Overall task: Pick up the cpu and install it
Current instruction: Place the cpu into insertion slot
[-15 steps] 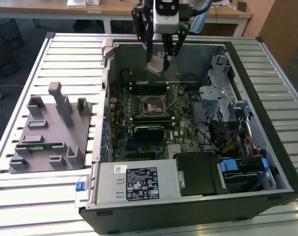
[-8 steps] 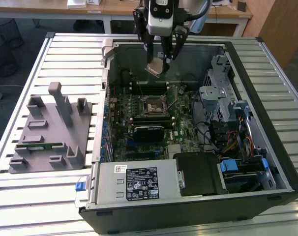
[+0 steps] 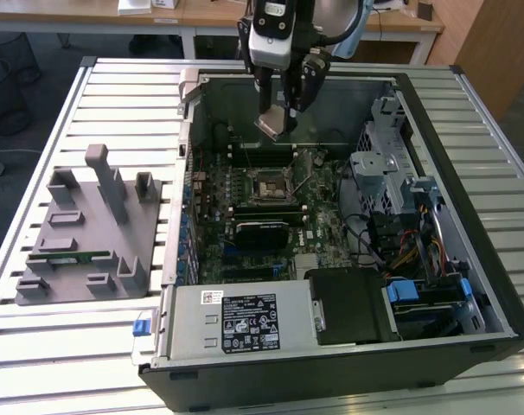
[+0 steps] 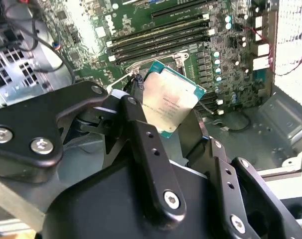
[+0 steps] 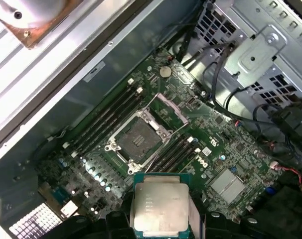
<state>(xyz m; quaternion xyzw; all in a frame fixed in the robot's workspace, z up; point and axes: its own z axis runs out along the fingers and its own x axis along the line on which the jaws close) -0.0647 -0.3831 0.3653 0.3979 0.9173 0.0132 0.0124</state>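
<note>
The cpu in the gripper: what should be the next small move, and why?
Probably shift the cpu until it hangs squarely over the socket, then lower. The gripper grips it by its edges well above the motherboard; in the first wrist view the open, empty socket lies apart from the chip, not under it.

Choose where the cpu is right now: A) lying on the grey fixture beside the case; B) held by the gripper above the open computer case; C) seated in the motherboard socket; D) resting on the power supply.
B: the gripper clamps the cpu above the motherboard, and the socket is bare.
</note>
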